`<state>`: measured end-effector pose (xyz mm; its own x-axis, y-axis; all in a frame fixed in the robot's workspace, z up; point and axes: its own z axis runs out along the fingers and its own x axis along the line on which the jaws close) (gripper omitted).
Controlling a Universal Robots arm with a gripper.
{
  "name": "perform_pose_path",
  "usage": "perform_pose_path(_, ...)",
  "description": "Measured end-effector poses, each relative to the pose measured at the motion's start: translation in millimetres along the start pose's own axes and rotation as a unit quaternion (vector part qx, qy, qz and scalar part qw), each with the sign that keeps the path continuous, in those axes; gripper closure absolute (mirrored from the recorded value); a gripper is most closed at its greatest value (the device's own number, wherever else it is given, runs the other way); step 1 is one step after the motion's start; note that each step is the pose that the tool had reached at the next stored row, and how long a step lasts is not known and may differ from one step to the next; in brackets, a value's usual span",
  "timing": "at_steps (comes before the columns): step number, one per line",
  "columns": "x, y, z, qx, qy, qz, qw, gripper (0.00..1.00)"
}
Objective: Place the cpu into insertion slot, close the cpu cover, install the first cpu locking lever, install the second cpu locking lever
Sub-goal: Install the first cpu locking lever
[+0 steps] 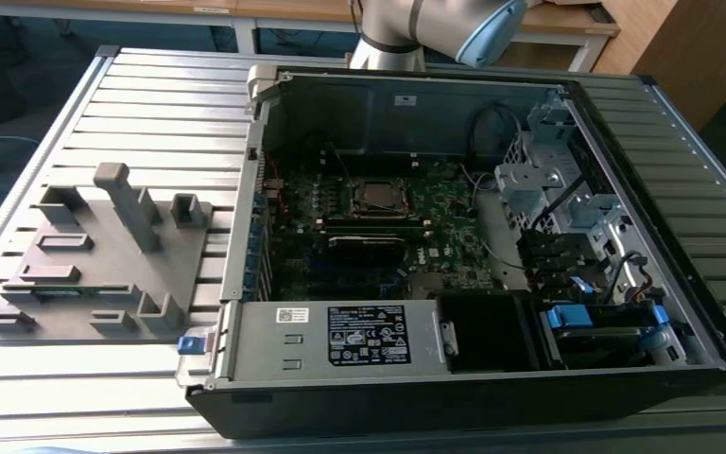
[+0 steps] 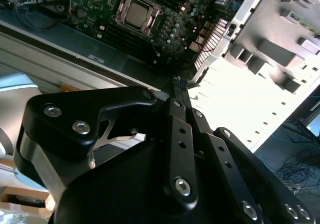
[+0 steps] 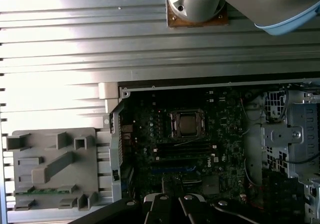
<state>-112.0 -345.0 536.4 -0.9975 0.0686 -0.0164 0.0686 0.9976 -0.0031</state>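
Observation:
The cpu [image 3: 188, 125] is a dull silver-grey square lying flat in the insertion slot [image 3: 174, 125] on the green board, inside the open computer case. It also shows as the cpu [image 2: 136, 14] and the cpu [image 1: 377, 196]. The cpu cover [image 2: 150, 14] is a thin silver frame that lies down flat around the chip. The locking levers are too small to make out. My gripper [image 2: 178, 83] hangs high above the green board's left part, not far from the socket. It is shut with nothing between its black fingers, and its fingertips [image 3: 170, 186] also show in the first wrist view.
The case [image 1: 250, 236] lies on its side on a slatted metal table [image 1: 148, 95]. A grey parts fixture [image 1: 98, 255] stands at the exterior view's left, holding a green memory stick [image 3: 45, 190]. A power supply [image 1: 337, 336] and drive cage [image 1: 552, 180] fill the case's other corners.

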Motion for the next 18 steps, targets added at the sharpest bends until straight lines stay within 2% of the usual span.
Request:
perform_pose_path(6, 0.2, -0.1, 8.8, -0.0001, 0.0000, 0.000, 1.00000, 0.90)
perform_pose_path(8, 0.3, -0.1, 14.1, -0.0001, -0.0001, 0.000, 1.00000, 0.90)
perform_pose_path(18, 0.4, -0.2, 25.6, -0.0001, 0.0000, 0.000, 1.00000, 0.90)
